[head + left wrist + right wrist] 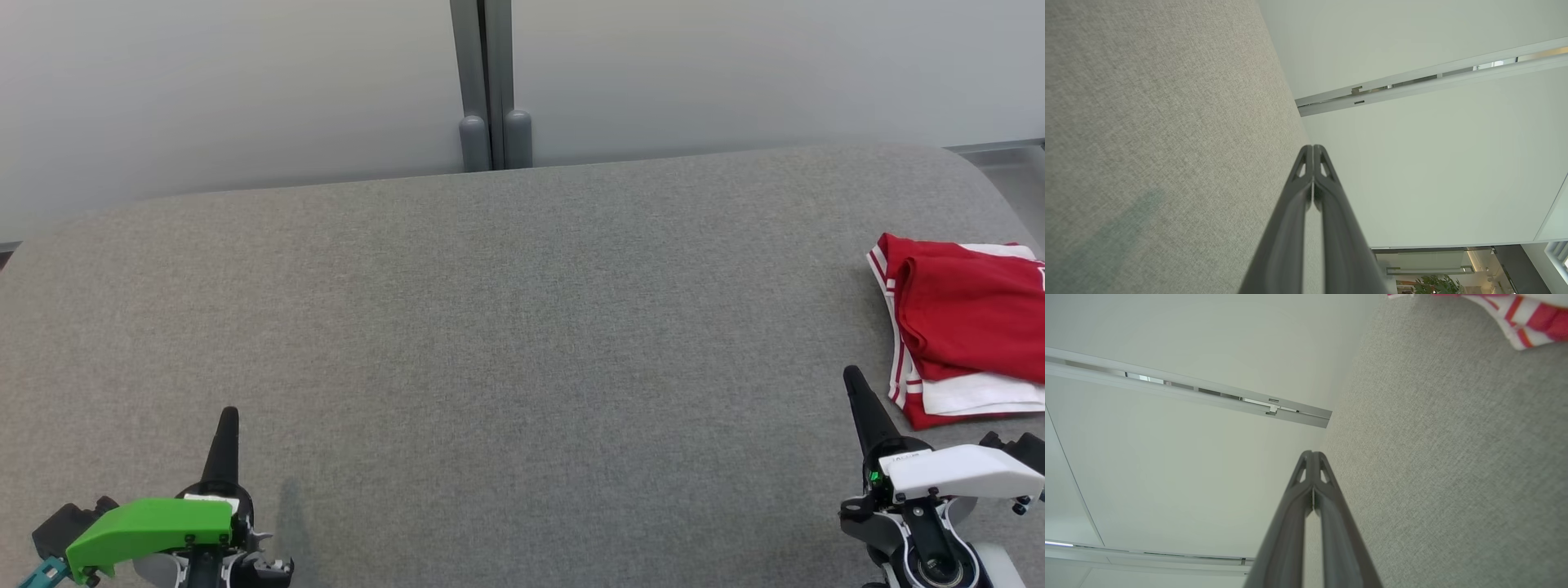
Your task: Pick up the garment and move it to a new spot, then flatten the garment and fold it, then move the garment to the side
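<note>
Two grippers: left gripper point(229, 415) and right gripper point(852, 372), low at the near side of the head view, well apart, one toward each bottom corner, both pointing up that view.
Left gripper: closed to a single dark spike, gripping nothing; in the left wrist view point(1313, 148), long fingers pressed together at the tips with only a thin slit lower down; over bare cloth, not touching it.
Bright green plastic cover point(147, 527): sits on the left wrist, just behind the fingers.
Right gripper: likewise closed and empty; in the right wrist view point(1312, 454), tips meeting, with a narrow gap further back.
White plastic cover point(955, 472): sits on the right wrist, just behind the fingers.
Red garment with white stripes and white bands point(963, 318): folded into a compact stack, lying at the far right of the surface and cut off by the head view's right edge; near the right gripper's tip, up and to the right of it, apart from it; a striped corner at the top right of the right wrist view point(1531, 322).
Grey woven fabric surface point(490, 343): broad, with rounded far corners, bearing the garment.
Pale wall panels point(245, 82): stand behind the surface's far edge.
Grey vertical post point(483, 73): divides the panels, ending in two rounded caps at the far edge.
</note>
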Robot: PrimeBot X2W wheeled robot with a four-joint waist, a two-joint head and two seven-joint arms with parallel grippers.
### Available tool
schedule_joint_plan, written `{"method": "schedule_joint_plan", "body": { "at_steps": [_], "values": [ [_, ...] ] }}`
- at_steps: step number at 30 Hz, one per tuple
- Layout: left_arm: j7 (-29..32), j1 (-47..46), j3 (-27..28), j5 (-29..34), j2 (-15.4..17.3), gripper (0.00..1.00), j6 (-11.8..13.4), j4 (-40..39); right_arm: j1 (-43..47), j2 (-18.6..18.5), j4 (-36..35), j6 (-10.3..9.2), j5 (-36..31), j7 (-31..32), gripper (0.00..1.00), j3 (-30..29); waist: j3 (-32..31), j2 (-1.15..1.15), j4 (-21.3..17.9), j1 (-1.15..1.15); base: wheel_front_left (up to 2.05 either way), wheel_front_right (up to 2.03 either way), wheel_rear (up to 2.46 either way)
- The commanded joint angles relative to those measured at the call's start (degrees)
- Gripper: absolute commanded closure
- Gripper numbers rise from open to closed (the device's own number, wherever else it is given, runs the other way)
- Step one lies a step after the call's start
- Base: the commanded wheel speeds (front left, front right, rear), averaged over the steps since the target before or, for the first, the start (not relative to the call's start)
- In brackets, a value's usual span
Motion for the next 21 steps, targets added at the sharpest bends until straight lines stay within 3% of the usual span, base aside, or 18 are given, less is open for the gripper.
{"method": "schedule_joint_plan", "body": {
  "at_steps": [1, 21],
  "values": [
    [0.3, -1.3, 0.3, -1.2, 0.4, 1.0, -0.4, -0.5, 0.2, -0.3, -0.8, -0.04, 1.3, 0.4, 1.0, -0.3, 0.0, 0.0, 0.0, 0.0, 0.0, 0.0, 0.0],
    [2.5, -2.0, 1.2, -9.7, 0.5, 1.0, -1.0, -1.2, 0.6, -0.4, -2.1, -0.04, 9.8, 2.8, 1.0, -0.9, 0.0, 0.0, -0.6, 0.0, 0.0, 0.0, 0.0]
  ]
}}
